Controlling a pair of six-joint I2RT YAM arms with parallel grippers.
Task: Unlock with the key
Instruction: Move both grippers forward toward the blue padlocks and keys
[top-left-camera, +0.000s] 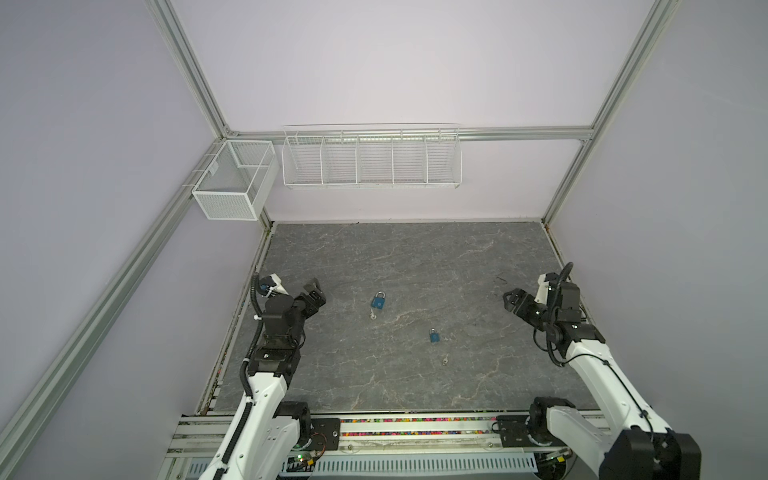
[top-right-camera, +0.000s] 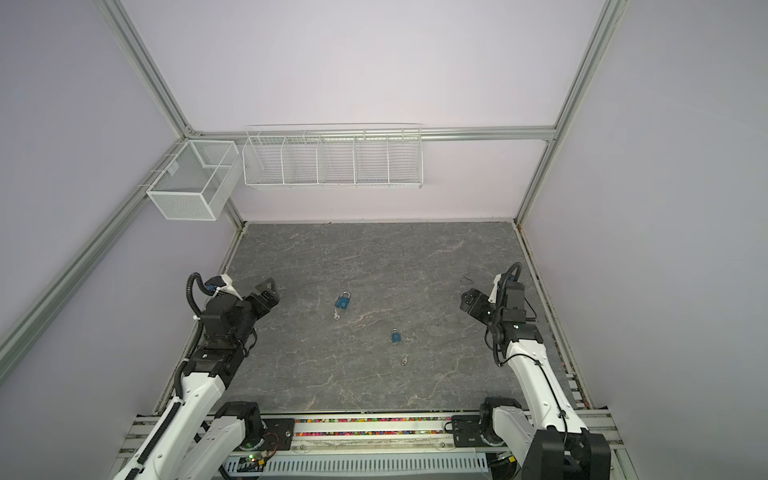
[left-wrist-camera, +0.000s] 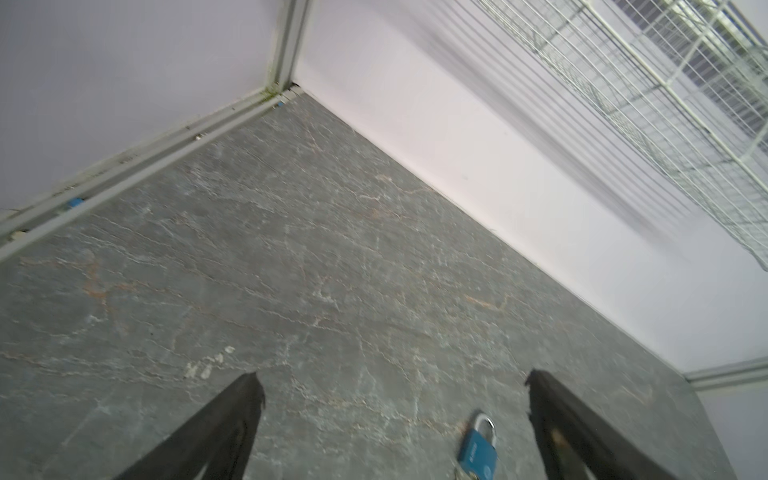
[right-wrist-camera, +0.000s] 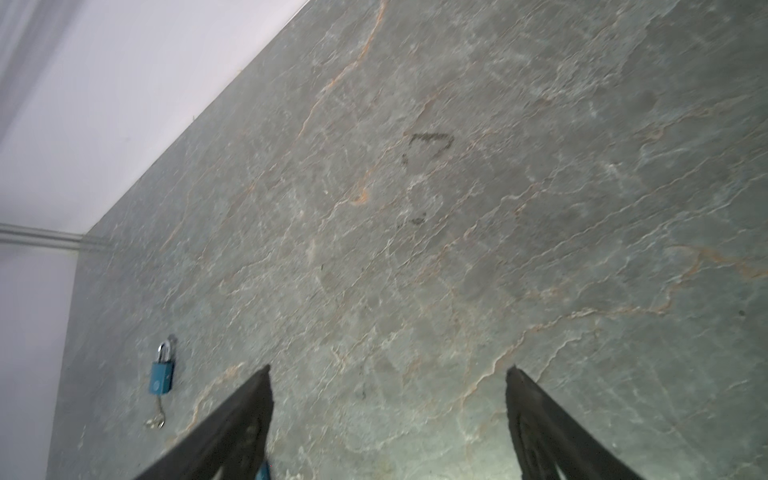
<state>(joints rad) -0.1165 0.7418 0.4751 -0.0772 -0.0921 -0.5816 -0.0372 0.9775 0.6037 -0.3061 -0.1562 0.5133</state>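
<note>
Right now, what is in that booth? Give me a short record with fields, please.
surface: grey marbled table
locks: far padlock and near padlock, both blue, lying flat
keys: key at far padlock's base; loose key apart from near padlock
left gripper: open, empty
right gripper: open, empty
wall: long wire rack, mesh basket

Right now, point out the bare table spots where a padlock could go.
Bare: the far strip of table between the back wall and the larger padlock; the near strip between the loose key and front edge. Crowded: the middle, around the smaller padlock.
</note>
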